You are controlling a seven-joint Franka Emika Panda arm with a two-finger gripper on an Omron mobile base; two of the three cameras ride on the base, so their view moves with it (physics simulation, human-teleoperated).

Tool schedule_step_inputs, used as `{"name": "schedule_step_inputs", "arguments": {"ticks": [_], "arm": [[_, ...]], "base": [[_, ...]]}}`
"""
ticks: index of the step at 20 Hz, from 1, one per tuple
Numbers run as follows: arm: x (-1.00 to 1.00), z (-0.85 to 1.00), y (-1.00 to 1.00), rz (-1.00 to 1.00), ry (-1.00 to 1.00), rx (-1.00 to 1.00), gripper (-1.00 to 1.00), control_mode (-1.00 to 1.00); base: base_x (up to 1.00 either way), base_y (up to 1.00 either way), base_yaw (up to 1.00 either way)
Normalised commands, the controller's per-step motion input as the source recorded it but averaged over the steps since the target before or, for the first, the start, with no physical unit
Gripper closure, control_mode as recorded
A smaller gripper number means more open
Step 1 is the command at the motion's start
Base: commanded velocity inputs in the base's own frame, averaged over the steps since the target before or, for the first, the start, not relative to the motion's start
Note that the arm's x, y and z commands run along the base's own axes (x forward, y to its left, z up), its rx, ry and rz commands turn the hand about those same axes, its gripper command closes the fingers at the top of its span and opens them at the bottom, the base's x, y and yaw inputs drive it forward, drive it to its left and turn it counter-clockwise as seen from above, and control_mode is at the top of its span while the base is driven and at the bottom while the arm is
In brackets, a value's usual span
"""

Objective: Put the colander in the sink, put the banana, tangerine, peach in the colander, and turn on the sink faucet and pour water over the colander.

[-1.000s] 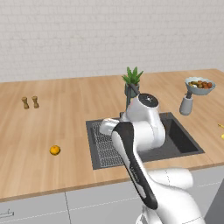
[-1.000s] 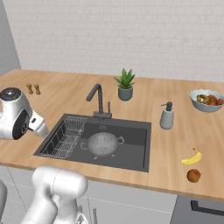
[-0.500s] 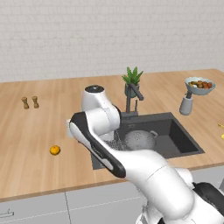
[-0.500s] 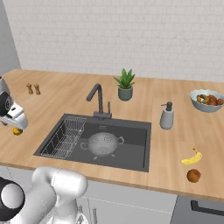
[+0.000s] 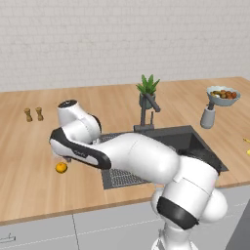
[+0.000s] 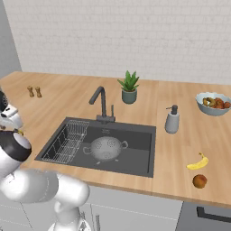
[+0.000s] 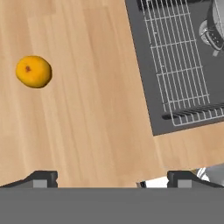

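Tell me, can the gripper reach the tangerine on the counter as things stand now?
Probably yes. The gripper is open above bare counter, and nothing lies between it and the tangerine.

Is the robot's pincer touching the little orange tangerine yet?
Apart. The hand view shows bare counter between the open pincer and the tangerine.

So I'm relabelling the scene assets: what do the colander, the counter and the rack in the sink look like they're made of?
The colander looks like dull grey metal: thin, perforated all over, with loop handles. The counter looks like light matte wood, with plank seams and grain lines. The rack looks like thin silvery wire in a grid; its coating cannot be told. The sink under it is matte dark grey.
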Motion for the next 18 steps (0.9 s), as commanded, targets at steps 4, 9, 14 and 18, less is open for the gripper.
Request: {"name": "schedule_step_inputs", "arguments": {"ticks": [4, 9, 14, 18], "arm": [[0.54, -0.47, 0.57, 0.00, 0.01, -0.08, -1.00, -1.00], [0.58, -0.36, 0.46, 0.00, 0.09, -0.02, -1.00, -1.00], [0.58, -0.34, 0.34, 0.01, 0.13, -0.05, -1.00, -1.00], [0.42, -0.14, 0.46, 0.00, 0.02, -0.04, -1.00, -1.00]], "base": [[0.00, 0.00, 0.00], [0.00, 0.00, 0.00], [0.00, 0.00, 0.00], [0.00, 0.00, 0.00]]}}
